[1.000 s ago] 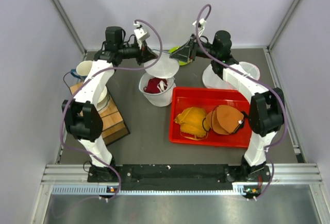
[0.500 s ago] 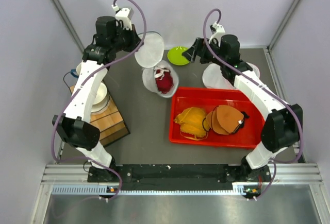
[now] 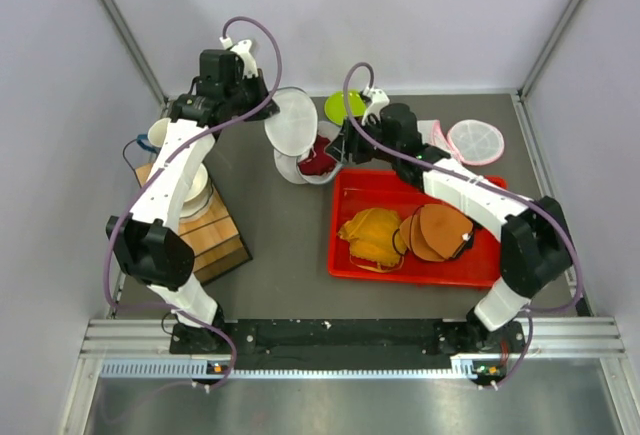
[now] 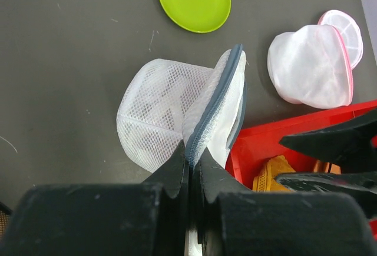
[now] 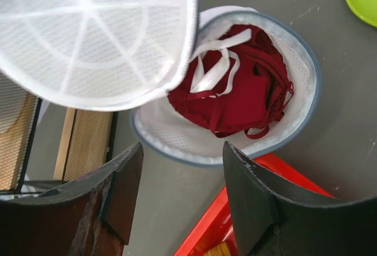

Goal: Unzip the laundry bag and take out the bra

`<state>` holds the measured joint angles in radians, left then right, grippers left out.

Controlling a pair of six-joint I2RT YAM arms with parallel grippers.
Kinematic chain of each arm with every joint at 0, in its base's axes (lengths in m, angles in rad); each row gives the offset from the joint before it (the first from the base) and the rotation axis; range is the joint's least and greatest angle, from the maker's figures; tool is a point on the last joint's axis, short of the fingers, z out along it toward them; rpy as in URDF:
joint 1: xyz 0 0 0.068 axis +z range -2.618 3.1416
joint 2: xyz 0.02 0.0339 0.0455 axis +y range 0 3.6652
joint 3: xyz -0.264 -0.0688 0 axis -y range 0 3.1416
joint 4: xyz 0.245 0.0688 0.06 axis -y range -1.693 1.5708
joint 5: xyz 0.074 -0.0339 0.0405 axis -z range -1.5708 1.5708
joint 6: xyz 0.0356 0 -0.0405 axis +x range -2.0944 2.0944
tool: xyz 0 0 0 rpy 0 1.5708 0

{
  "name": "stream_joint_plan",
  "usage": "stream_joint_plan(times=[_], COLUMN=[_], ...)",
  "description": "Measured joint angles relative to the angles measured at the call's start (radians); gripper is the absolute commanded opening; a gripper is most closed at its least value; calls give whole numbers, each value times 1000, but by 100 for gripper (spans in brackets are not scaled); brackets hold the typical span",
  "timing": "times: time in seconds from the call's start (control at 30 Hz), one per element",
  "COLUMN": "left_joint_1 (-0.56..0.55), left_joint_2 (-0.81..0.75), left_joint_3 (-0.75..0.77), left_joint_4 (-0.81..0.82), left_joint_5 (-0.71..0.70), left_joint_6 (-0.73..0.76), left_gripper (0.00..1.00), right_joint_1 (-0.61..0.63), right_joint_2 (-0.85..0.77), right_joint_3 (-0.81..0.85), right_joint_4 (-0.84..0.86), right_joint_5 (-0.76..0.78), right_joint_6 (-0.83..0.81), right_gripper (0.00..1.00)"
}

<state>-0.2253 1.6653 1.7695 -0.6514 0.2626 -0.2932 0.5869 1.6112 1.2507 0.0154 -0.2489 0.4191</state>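
The white mesh laundry bag (image 3: 293, 125) hangs open at the back centre, its round lid lifted. My left gripper (image 4: 191, 159) is shut on the bag's grey zipper edge (image 4: 219, 112) and holds the lid up. A dark red bra (image 5: 241, 94) with white straps lies in the open lower half (image 5: 177, 138); it also shows in the top view (image 3: 318, 158). My right gripper (image 5: 182, 176) is open and empty, just in front of the bag's lower rim, above the bra (image 3: 345, 145).
A red bin (image 3: 400, 261) holds orange and brown bras right of the bag. A lime plate (image 3: 343, 106) lies behind. Another white mesh bag with pink trim (image 3: 472, 140) lies at the back right. A wooden box with a bowl (image 3: 205, 220) stands left.
My right gripper has swung forward from the back and come down over the open bag. My left gripper has kept hold of the lid and shifted slightly left; the bag moved with it.
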Motion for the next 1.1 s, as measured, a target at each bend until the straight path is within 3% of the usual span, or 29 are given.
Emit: stream_joint_plan(times=[0.37,0.97,1.07,1.1], left_joint_1=[0,8,11,13], left_joint_2=[0,0,0,-1], left_joint_3=[-1,-25,-34,-39], left_joint_4=[0,8,8,10], left_joint_5=[-14,-14,-14,-14], left_joint_6=[-11,-8,-8,-8], left_gripper=[0,0,0,0], right_joint_1=[-3,-19,-20,-20], right_joint_2=[269,426,429,429], right_joint_3=[142,237,237,237], right_joint_4=[-29,-31,-31,-26], right_joint_5=[39,102,109,109], right_joint_6=[45,72,79,80], right_gripper=[60,66,51,28])
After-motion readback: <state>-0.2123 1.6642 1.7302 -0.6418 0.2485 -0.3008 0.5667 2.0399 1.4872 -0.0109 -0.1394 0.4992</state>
